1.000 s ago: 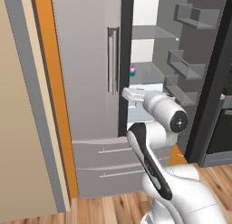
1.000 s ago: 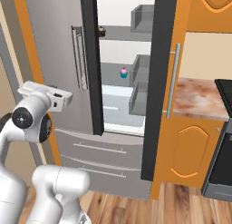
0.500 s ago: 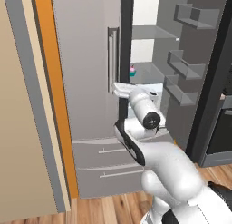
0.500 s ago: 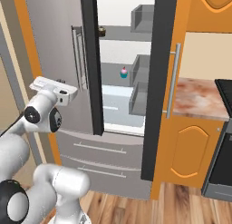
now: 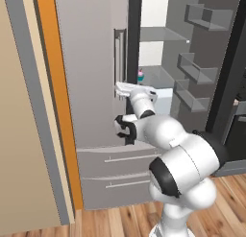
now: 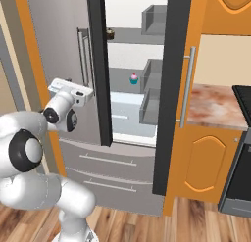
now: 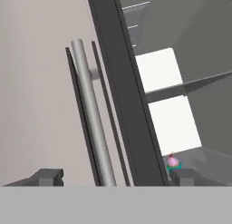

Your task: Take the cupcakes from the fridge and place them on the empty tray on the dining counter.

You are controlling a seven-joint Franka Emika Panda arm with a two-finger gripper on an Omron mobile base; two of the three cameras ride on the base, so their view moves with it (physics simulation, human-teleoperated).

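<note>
Fridge point(image 6: 59, 64) right door open, pink cupcake point(image 6: 133, 79) on shelf

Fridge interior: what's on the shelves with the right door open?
The fridge shows a pink-frosted cupcake on the middle shelf and a dark cupcake on the shelf above. The closed left door covers the rest.

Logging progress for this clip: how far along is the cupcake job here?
Early. Done: the fridge has its right door open. In hand: nothing; the end effector is open by the closed door's handle. Left: the pink cupcake and the dark cupcake sit on shelves inside, both to be carried to the tray.
</note>
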